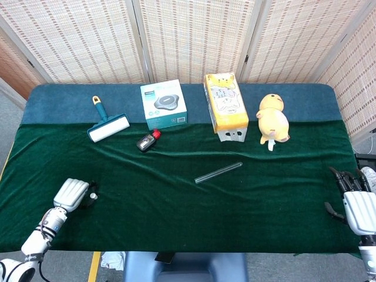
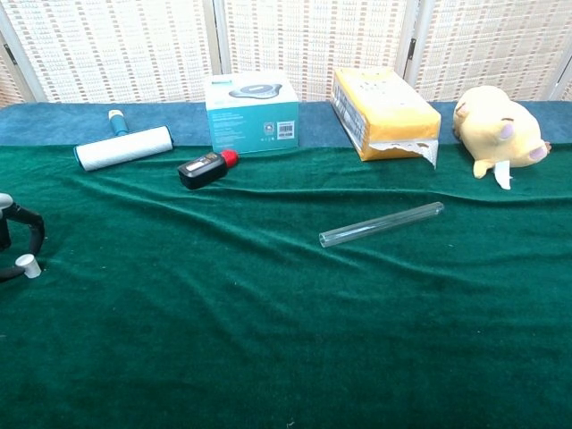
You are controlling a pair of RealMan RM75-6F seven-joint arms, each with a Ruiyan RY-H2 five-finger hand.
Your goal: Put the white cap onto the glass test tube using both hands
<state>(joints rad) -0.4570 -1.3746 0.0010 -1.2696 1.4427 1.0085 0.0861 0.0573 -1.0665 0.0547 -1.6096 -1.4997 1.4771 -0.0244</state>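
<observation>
The white cap sits on the green cloth at the far left, also seen in the head view as the cap. My left hand is right beside it. In the chest view a dark finger arches down to the cap, and the thumb tip touches its left side. The glass test tube lies empty on the cloth mid-table, slanted up to the right, also seen as the tube. My right hand hovers at the table's right edge, fingers apart, holding nothing.
Along the back stand a lint roller, a teal box, a black and red device, a yellow box and a yellow plush toy. The green cloth has low folds.
</observation>
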